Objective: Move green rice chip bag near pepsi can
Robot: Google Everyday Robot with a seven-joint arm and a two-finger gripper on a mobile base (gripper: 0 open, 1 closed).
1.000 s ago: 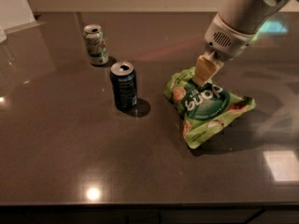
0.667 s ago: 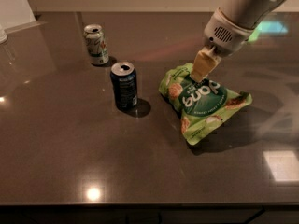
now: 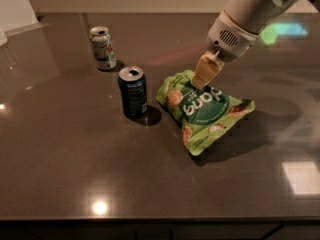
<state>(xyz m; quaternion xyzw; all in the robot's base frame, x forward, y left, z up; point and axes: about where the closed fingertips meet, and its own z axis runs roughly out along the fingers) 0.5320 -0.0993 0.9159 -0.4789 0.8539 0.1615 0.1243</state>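
The green rice chip bag [image 3: 205, 111] hangs over the dark countertop, lime green with a dark round logo, just right of the pepsi can [image 3: 133, 91]. The can is dark navy with a silver top and stands upright; a narrow gap separates it from the bag's left edge. My gripper [image 3: 202, 76] comes down from the upper right on a white arm. Its cream fingers are starting to open at the bag's upper edge.
A pale silver-and-green can [image 3: 102, 47] stands upright behind and left of the pepsi can. The dark counter [image 3: 75, 164] has its front edge near the bottom of the view. A white wall corner [image 3: 12, 6] is at the far left.
My gripper has moved left with the bag held in it. The bag has moved left toward the pepsi can. Both cans have stayed put.
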